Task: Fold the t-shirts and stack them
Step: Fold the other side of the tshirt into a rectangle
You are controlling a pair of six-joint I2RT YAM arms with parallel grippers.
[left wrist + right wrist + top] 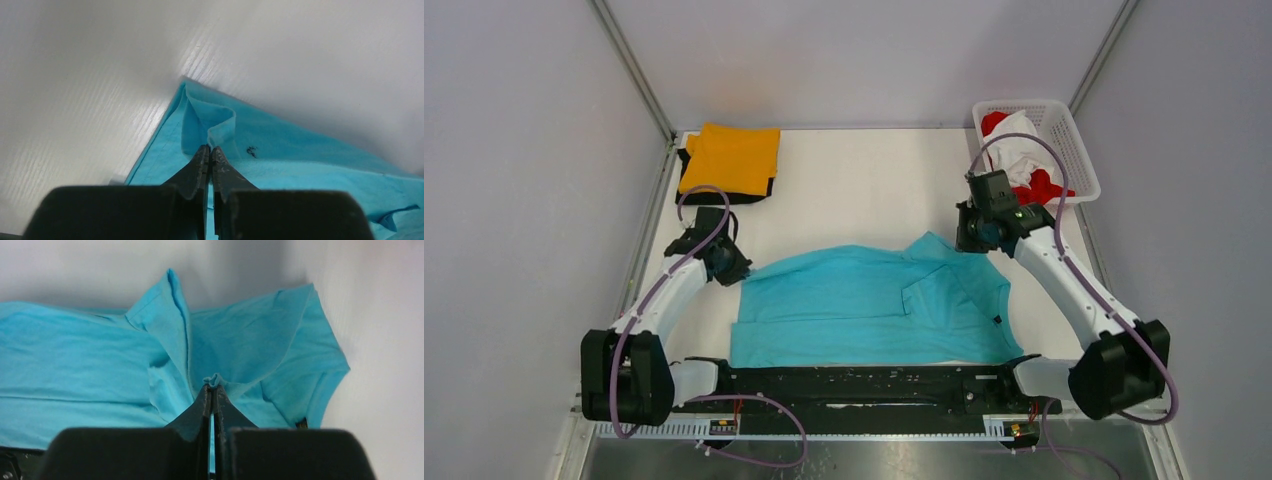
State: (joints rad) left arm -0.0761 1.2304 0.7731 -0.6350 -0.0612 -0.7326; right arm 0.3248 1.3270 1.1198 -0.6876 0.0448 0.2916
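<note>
Your table (pixel 864 190) carries everything. The turquoise t-shirt (pixel 864 310) is the largest thing on it, spread flat across the near middle, with its near edge just beside the black rail between the arm bases. Its right part is folded over itself into a peak.

At the far right corner stands the white lattice basket (pixel 1079 135), with the red t-shirt (pixel 1046 186) and the white t-shirt (pixel 1022 150) bundled inside. At the far left corner the orange t-shirt (pixel 729 158) lies folded on top of the black t-shirt (pixel 686 166), well apart from the turquoise one.

Your left gripper (pixel 210 150) sits at the turquoise shirt's far left corner, jaws pressed together on a raised fold of that cloth. Your right gripper (pixel 212 386) sits at the far right peak, jaws likewise closed, with a small bunch of turquoise cloth pinched at the tips.

A small dark label (pixel 301 424) shows at the shirt's near right hem; you cannot read any writing on it. The left wrist view shows a tiny dark mark (pixel 251 151) on the cloth just right of the tips.
</note>
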